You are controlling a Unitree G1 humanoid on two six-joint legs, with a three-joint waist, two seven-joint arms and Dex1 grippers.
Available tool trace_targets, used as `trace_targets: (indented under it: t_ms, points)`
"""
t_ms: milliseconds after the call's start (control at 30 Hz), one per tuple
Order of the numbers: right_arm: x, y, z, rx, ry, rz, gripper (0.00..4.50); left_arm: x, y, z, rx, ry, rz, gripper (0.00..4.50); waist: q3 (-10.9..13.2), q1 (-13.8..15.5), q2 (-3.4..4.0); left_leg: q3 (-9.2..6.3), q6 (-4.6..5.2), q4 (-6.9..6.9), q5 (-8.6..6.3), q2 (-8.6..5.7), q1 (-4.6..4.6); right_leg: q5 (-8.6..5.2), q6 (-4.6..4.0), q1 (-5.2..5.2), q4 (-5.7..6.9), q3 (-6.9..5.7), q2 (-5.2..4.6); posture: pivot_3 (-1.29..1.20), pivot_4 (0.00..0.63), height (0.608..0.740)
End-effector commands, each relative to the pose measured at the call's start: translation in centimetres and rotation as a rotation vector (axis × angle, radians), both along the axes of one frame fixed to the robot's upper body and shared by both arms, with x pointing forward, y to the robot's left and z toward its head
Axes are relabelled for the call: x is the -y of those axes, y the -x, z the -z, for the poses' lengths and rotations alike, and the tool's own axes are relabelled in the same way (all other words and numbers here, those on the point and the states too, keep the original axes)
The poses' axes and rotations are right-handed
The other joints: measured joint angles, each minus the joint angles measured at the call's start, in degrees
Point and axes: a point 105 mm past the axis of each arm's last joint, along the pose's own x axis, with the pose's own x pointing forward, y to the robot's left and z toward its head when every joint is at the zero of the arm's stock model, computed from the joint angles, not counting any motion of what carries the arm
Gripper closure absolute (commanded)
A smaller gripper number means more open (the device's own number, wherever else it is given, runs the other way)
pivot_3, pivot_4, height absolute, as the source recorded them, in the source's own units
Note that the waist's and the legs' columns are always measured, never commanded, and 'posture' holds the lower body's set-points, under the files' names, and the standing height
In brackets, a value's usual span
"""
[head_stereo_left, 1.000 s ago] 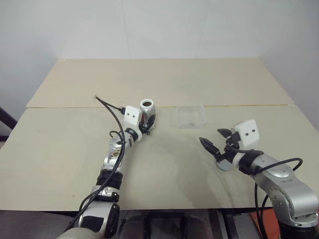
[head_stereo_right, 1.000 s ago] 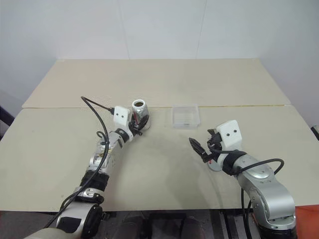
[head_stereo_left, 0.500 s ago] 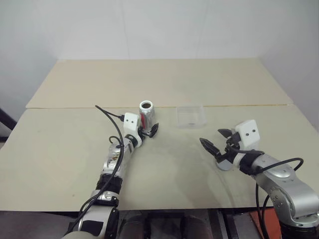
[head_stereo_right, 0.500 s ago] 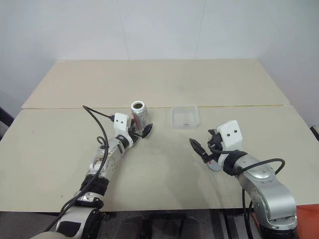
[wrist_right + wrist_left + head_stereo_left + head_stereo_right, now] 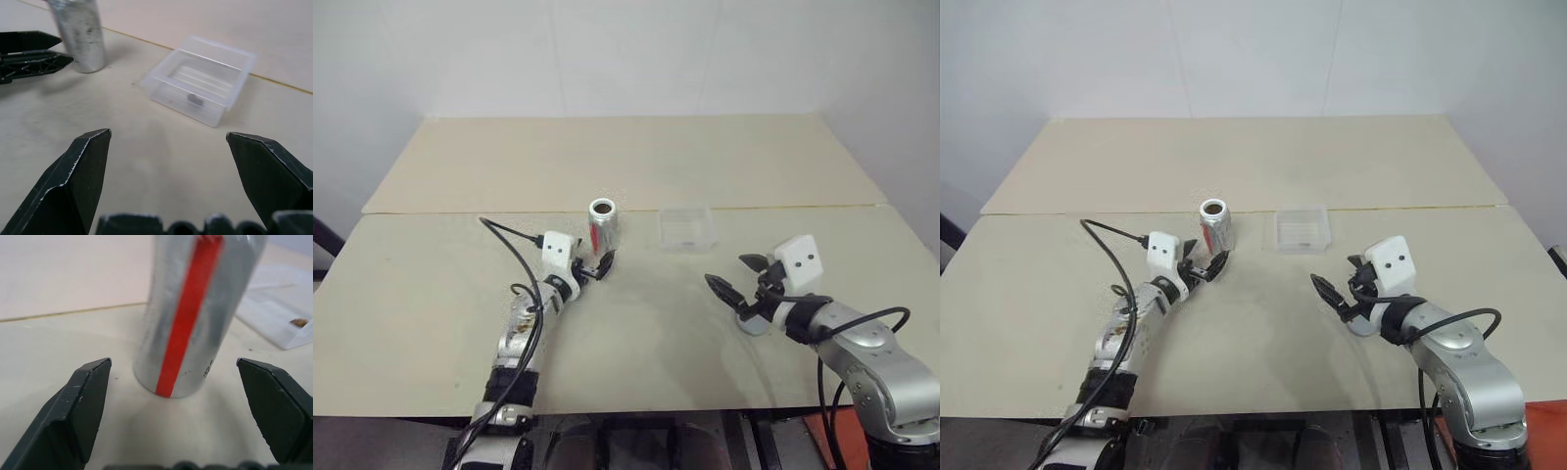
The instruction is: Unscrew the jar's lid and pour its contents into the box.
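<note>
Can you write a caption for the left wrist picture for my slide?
Open left tool facing the standing silver jar, clear box behind it.

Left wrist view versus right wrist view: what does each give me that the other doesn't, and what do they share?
Left wrist view: the jar's red stripe close up, the jar standing between the open left gripper's fingers, touching neither. Right wrist view: the whole box with a small dark piece inside, seen past the open right gripper. Both: the jar upright on the table, the box beside it.
</note>
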Motion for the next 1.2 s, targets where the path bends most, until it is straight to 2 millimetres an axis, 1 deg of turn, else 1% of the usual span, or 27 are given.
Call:
trace_targets:
  t_ms: [33,100,167,300,367,433,500,567,667,733,767,833,867,933,1000,1133,1200]
  points:
    - [-0.7,0.2,-1.3,0.066,0.005,-0.052,0.0,-0.1,1.7,-2.0,0.046,0.045,0.083,0.01,0.0,-0.03,0.0,0.0,0.0,0.0,0.0,0.01,0.0,0.0,0.0,0.0,0.0,0.01,0.0,0.0,0.15,0.74]
    - [-0.7,0.0,-1.3,0.065,0.01,-0.057,0.0,-0.7,2.7,-2.0,0.04,0.037,0.124,0.01,-0.01,-0.06,0.01,0.01,0.0,-0.01,0.0,0.02,0.01,0.0,-0.01,0.0,0.01,0.02,0.0,0.0,0.15,0.74]
    - [-0.6,-0.2,-1.4,0.065,0.02,-0.062,0.0,-1.9,3.4,-2.3,0.029,0.022,0.126,0.01,-0.01,-0.07,0.01,0.01,0.0,-0.01,0.0,0.02,0.02,-0.01,-0.02,0.0,0.01,0.02,0.0,0.0,0.15,0.74]
    - [0.2,0.0,-1.8,0.068,0.044,-0.077,0.0,-3.8,5.2,-4.1,0.058,-0.019,0.185,0.01,-0.01,-0.07,0.01,0.02,0.0,-0.01,0.0,0.03,0.03,-0.02,-0.04,-0.02,0.04,0.03,0.0,0.0,0.15,0.74]
    - [0.6,1.1,-2.5,0.082,0.03,-0.168,0.0,-4.5,6.7,-5.6,0.109,-0.019,0.265,0.01,0.0,0.06,0.01,0.03,0.0,-0.04,0.0,0.03,0.03,-0.03,-0.04,-0.04,0.02,0.05,0.0,0.0,0.15,0.74]
    - [1.1,2.7,-3.4,0.111,0.047,-0.276,0.0,-5.1,8.8,-7.1,0.141,-0.035,0.389,0.01,0.0,0.17,0.01,0.02,0.01,-0.1,-0.01,0.03,0.03,-0.03,-0.04,0.0,-0.06,0.04,0.0,0.0,0.15,0.74]
    - [2.0,3.7,-4.0,0.115,0.073,-0.319,0.0,-5.3,10.4,-7.8,0.134,-0.087,0.486,0.01,0.0,0.09,0.02,0.02,0.01,-0.16,-0.01,0.05,0.02,-0.03,-0.05,-0.01,-0.15,0.01,0.0,0.0,0.15,0.74]
    - [3.2,4.3,-4.6,0.099,0.082,-0.351,0.0,-5.7,11.3,-8.0,0.12,-0.158,0.533,0.01,0.0,0.06,0.02,0.04,0.01,-0.2,-0.01,0.06,0.1,-0.04,-0.07,0.05,-0.22,0.03,0.0,0.0,0.15,0.74]
    - [4.1,5.6,-5.7,0.101,0.125,-0.44,0.0,-6.6,11.8,-8.1,0.085,-0.228,0.552,0.01,0.02,0.05,0.04,0.07,0.14,-0.33,-0.11,0.09,0.64,-0.07,-0.11,0.63,-0.61,0.05,0.0,0.0,0.15,0.74]
    - [4.6,5.9,-6.3,0.118,0.177,-0.447,0.0,-7.1,12.4,-8.2,0.064,-0.232,0.583,0.01,0.02,0.05,0.03,0.07,0.51,-0.38,-0.34,0.11,0.82,-0.08,-0.12,0.78,-0.62,0.05,0.0,0.0,0.15,0.74]
    - [4.9,5.9,-6.5,0.126,0.196,-0.443,0.0,-7.2,12.6,-8.3,0.06,-0.232,0.592,0.01,0.01,0.0,0.03,0.07,0.49,-0.38,-0.34,0.12,0.83,-0.08,-0.13,0.78,-0.63,0.05,0.0,0.0,0.15,0.74]
    - [5.5,5.8,-6.7,0.099,0.179,-0.41,0.0,-7.1,13.0,-8.6,0.077,-0.235,0.61,0.01,0.02,-0.01,0.03,0.08,0.4,-0.38,-0.29,0.13,0.84,-0.08,-0.13,0.78,-0.62,0.09,0.0,0.0,0.15,0.74]
    - [5.8,5.7,-6.7,0.088,0.172,-0.39,0.0,-7.0,13.0,-8.7,0.091,-0.237,0.612,0.01,0.02,0.02,0.03,0.09,0.16,-0.38,-0.15,0.13,0.83,-0.07,-0.13,0.77,-0.62,0.09,-0.01,0.0,0.15,0.74]
    - [6.3,5.4,-6.7,0.079,0.182,-0.359,0.0,-6.8,13.1,-9.0,0.111,-0.217,0.622,0.01,0.02,0.06,0.03,0.09,0.11,-0.38,-0.12,0.12,0.81,-0.07,-0.13,0.77,-0.63,0.09,-0.02,0.0,0.15,0.74]
    - [6.7,5.5,-6.6,0.063,0.19,-0.355,0.0,-6.6,13.2,-8.8,0.088,-0.181,0.655,0.01,0.02,0.13,0.03,0.11,0.11,-0.38,-0.12,0.11,0.79,-0.07,-0.13,0.76,-0.63,0.1,-0.03,0.0,0.15,0.74]
    - [7.1,5.5,-6.7,0.054,0.212,-0.345,0.0,-5.8,13.9,-8.5,0.074,-0.175,0.745,0.01,0.02,0.12,0.03,0.11,0.11,-0.38,-0.12,0.11,0.76,-0.07,-0.13,0.75,-0.64,0.08,-0.04,0.0,0.15,0.74]
    - [7.4,5.3,-6.9,0.068,0.235,-0.319,0.0,-5.8,13.2,-8.7,0.097,-0.171,0.723,0.01,0.02,0.12,0.03,0.12,0.11,-0.37,-0.12,0.11,0.77,-0.07,-0.13,0.75,-0.64,0.1,-0.04,0.0,0.15,0.74]
